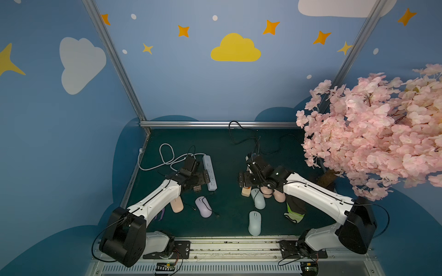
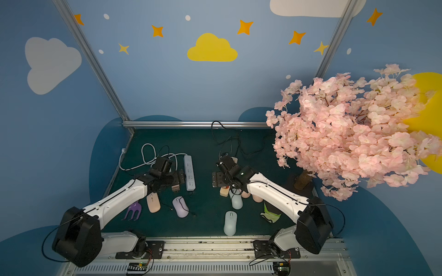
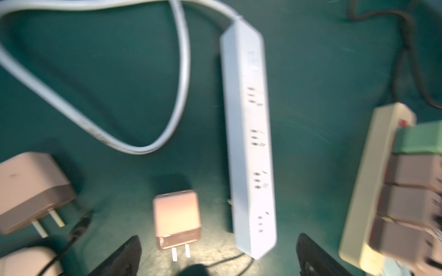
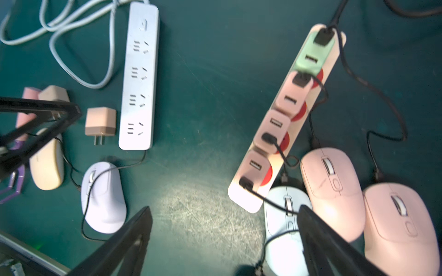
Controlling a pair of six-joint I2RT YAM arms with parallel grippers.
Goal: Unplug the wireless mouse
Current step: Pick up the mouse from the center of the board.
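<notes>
My left gripper [image 3: 218, 240] hangs spread and empty over the pink plastic charger [image 3: 176, 222], which lies loose beside the white power strip [image 3: 248, 155], its prongs seemingly free despite the blur. My right gripper [image 4: 224, 209], also spread, hovers by the cream power strip [image 4: 244, 203], ready for the pale blue mouse [image 4: 277, 210] plugged there.

Left wrist view is pretty smeared: the white power strip [image 3: 248, 133] sockets are blurred but can still be made out, and the cream power strip [image 3: 366, 191] runs off the edge. In both top views the right arm [image 1: 311, 191] covers most of that strip, plus half of a green-and-black thing [image 1: 294, 211], maybe cloth. The pale blue mouse [image 4: 279, 251] is cut off behind a finger [image 4: 320, 239] of the right gripper [image 4: 226, 210].
</notes>
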